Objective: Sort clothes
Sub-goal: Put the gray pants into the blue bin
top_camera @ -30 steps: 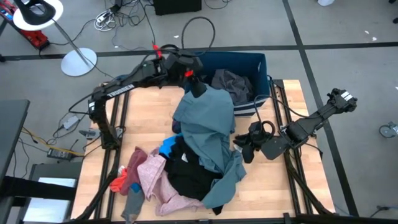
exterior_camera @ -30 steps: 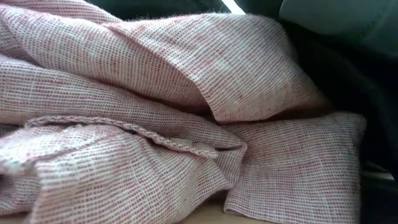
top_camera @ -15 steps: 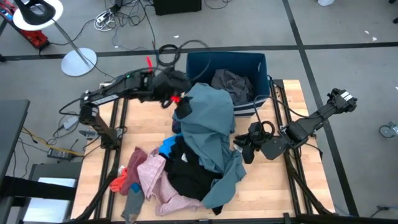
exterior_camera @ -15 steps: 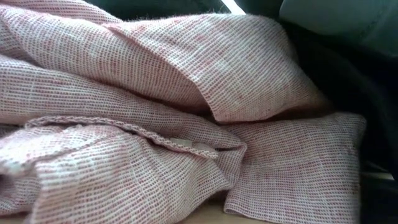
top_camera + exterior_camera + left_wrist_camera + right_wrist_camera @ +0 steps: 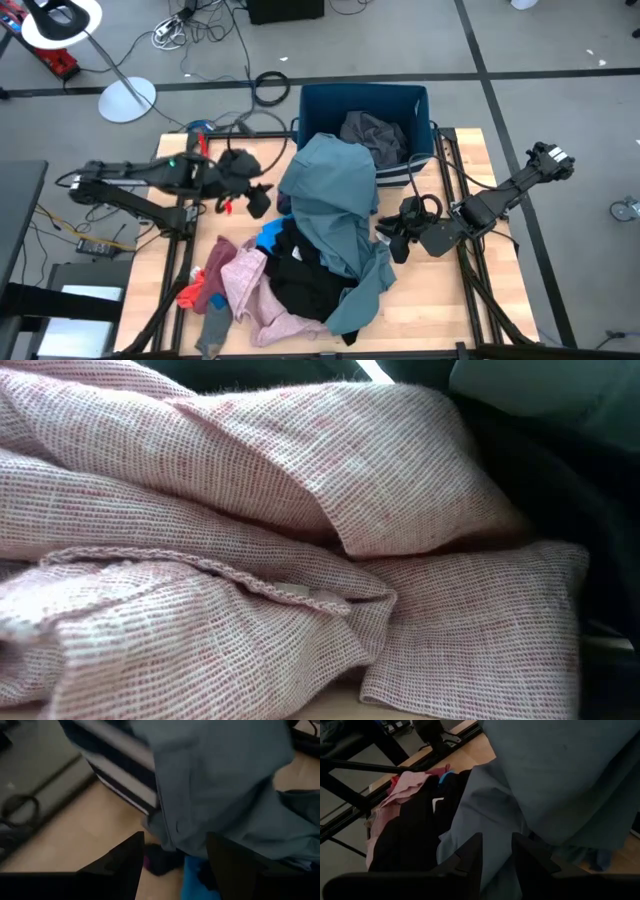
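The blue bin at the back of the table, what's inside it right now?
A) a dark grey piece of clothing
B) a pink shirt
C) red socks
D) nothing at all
A: in the high view a crumpled dark grey garment lies inside the dark blue bin, while the pink garment is down on the table.

The table's middle is blocked by the teal-grey garment (image 5: 335, 215), draped from the bin (image 5: 312, 98) rim down over the black clothes (image 5: 305, 275). Bare wood is left along the table (image 5: 225, 215) left of the pile and at its right edge.
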